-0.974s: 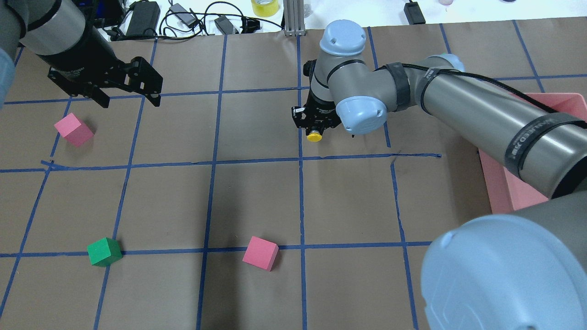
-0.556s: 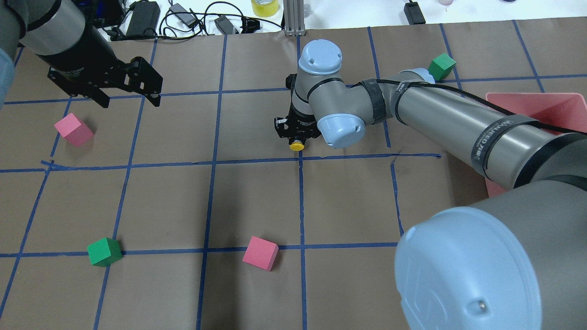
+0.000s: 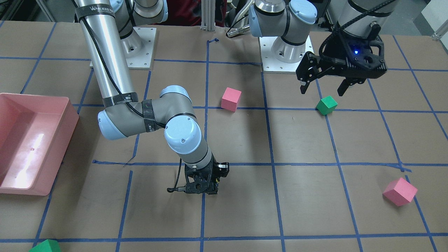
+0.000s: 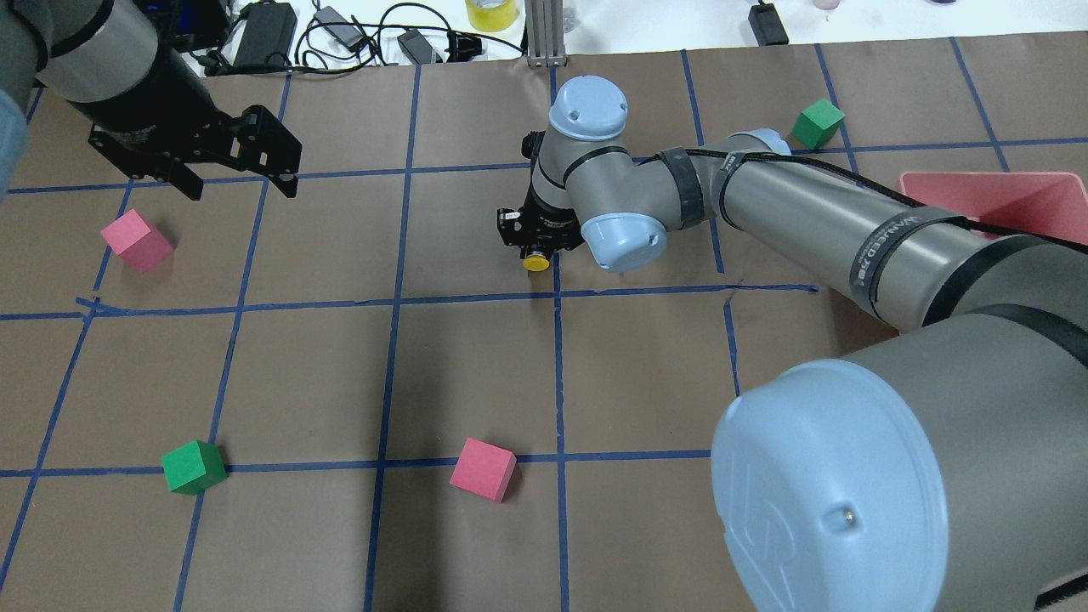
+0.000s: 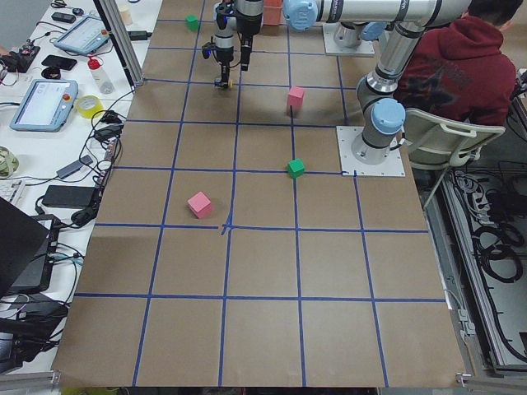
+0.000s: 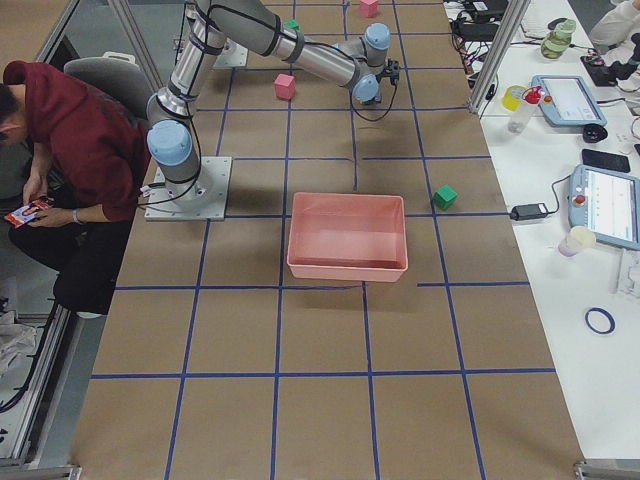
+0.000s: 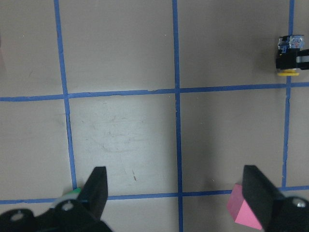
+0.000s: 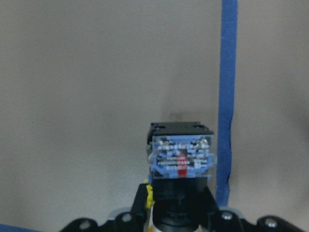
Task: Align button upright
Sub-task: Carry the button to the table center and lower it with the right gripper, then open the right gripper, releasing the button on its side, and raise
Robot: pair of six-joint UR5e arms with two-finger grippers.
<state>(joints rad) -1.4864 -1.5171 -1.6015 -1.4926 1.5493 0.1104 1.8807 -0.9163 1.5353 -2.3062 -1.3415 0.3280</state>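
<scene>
clamping one button [image 4: 535, 262], right fingers [image 4: 514, 231]; left fingers [image 7: 95, 191] apart; four cubes [image 4: 194, 467], two pink

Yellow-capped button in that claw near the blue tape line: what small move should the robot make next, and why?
Probably lower the button onto the table on its side and open the fingers. The right gripper holds the small yellow-capped, black-and-grey push-button low over the brown paper table, and its cap points sideways, so it is not upright yet.
</scene>
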